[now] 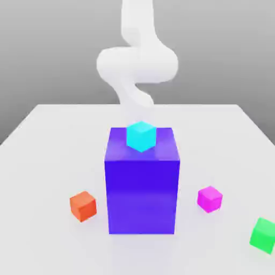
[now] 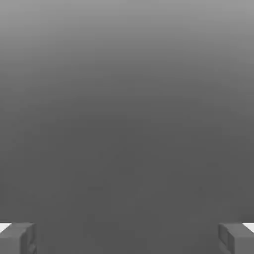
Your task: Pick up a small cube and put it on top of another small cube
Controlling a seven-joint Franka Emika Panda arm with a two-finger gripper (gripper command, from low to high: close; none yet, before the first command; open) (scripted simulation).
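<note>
Magenta cube (image 1: 209, 198) sits just beside the big blue-violet block (image 1: 142, 185), on the exterior view's right; green cube (image 1: 263, 234) lies farther that way. Gripper (image 2: 127, 238) fingers spread, empty; descending, they may clip the block

The hand view looked out over a plain grey surface (image 2: 127, 114), darker toward the gripper's side and paler away from it, with no marks on it. Two blocky grey fingertips (image 2: 19, 239) of the two-finger gripper (image 2: 127, 239) stood at opposite sides, well apart, with bare grey surface showing between them. Each fingertip carried a small white patch on its outer corner, and nothing lay between the fingertips.
</note>
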